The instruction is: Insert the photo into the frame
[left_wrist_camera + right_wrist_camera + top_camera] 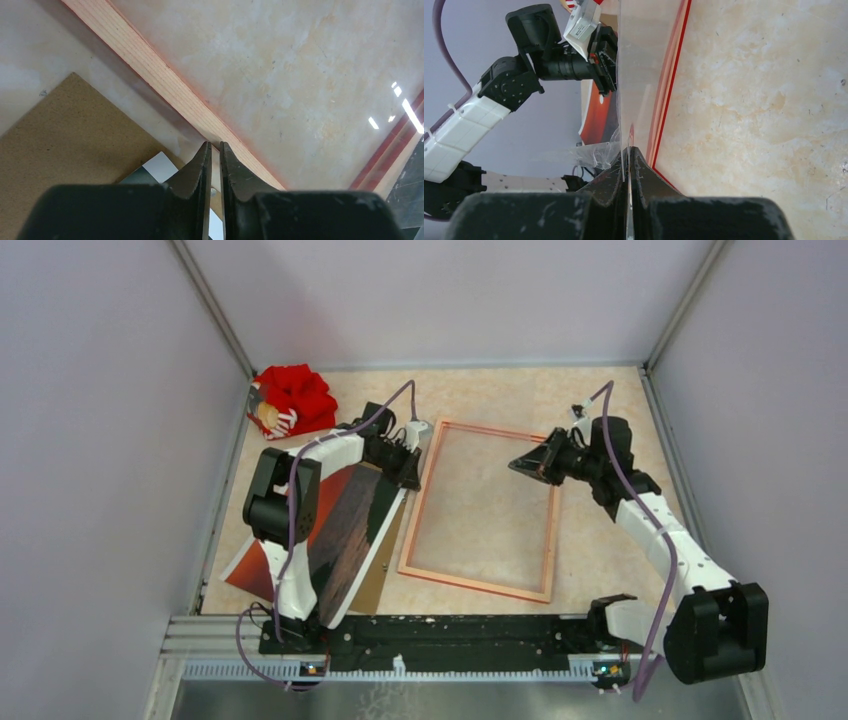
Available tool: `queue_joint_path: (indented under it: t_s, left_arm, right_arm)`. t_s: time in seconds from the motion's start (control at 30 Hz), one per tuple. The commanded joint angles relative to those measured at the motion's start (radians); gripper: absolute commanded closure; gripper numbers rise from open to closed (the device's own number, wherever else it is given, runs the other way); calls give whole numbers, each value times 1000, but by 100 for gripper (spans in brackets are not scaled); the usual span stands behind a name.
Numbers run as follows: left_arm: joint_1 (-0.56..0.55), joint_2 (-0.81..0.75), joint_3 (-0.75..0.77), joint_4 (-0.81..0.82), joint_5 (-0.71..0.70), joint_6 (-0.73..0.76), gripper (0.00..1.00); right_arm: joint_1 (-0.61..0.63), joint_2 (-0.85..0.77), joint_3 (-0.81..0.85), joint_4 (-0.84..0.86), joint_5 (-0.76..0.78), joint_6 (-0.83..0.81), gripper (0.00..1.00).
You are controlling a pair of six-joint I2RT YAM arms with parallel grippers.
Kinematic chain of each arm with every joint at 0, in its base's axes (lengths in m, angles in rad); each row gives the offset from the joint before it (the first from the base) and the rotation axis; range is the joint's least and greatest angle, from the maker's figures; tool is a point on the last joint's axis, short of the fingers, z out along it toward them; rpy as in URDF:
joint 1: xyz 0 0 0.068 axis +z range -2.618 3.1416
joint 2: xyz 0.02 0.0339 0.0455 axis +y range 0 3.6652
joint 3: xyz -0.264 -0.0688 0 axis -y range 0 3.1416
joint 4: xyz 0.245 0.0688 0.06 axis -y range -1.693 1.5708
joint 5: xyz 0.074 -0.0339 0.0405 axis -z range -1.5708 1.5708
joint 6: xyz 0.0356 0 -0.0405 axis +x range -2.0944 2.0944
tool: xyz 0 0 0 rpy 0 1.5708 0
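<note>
Above the frame, my right gripper pinches a clear sheet by its thin edge, so it could slip free and land crooked.

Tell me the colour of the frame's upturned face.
Frame: pale wood grain, red edge; clearest in left wrist view.

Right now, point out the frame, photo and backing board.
frame (pixel 475 585): top view, near rail.
photo (pixel 352 518): top view, dark bands.
board (pixel 65 140): left wrist view, bare brown face.

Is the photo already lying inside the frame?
No, the photo lies outside the frame, to its left, over the brown panel.
</note>
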Motion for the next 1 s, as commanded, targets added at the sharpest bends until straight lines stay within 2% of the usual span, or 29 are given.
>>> queue_joint_path:
  t_s: [0.0,0.3,0.97]
  left_arm:
    - [-10,15,5,23,11,10,84]
    - [-11,26,7,21,12,14,90]
    - [-12,21,9,17,14,15,92]
  right_arm:
    - [27,2,47,17,2,-9,100]
    - [73,0,46,14,35,-11,100]
    - [149,67,91,4,111,0,100]
